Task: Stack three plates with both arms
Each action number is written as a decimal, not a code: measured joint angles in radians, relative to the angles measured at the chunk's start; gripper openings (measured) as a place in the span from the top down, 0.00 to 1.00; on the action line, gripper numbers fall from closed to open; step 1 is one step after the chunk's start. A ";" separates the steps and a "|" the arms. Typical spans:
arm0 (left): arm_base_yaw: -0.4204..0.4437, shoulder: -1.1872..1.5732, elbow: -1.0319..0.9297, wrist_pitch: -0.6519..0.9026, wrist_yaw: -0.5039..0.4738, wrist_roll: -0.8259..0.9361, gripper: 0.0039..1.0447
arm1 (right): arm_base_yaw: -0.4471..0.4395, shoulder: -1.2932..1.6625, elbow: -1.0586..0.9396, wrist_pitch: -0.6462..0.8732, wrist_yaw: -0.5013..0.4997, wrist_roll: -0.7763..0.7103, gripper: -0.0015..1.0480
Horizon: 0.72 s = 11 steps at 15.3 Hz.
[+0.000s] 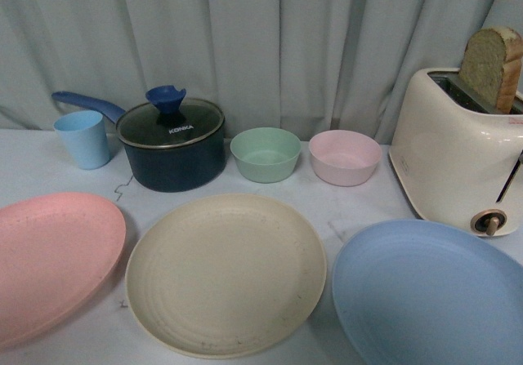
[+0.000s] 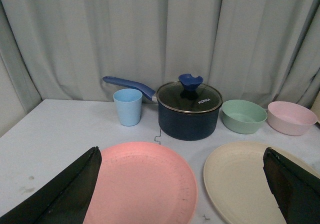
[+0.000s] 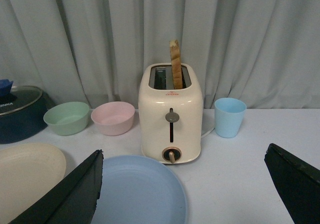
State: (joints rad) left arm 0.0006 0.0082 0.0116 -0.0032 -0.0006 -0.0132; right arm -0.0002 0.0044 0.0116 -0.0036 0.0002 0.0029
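Crockery matte, ridged, pink plate [image 1: 53, 259], cream plate [image 1: 225, 275], blue plate [image 1: 433, 291], left tool [image 2: 181, 154] and right tool [image 3: 183, 152] splayed

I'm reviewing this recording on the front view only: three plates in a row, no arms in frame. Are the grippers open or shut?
Observer: Both wrist views show them open and empty, the left gripper and the right gripper alike.
Operator: What does the right one face?
Observer: It faces the toaster across the blue plate.
Operator: Is there anything past the toaster that I can't see?
Observer: Yes, a second blue cup stands upright on the toaster's side away from the pink bowl.
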 joint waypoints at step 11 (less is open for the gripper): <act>0.000 0.000 0.000 0.000 0.000 0.000 0.06 | 0.000 0.000 0.000 0.000 0.000 0.000 0.06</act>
State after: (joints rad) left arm 0.0006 0.0082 0.0116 -0.0032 -0.0010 -0.0132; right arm -0.0002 0.0044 0.0116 -0.0036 0.0002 0.0029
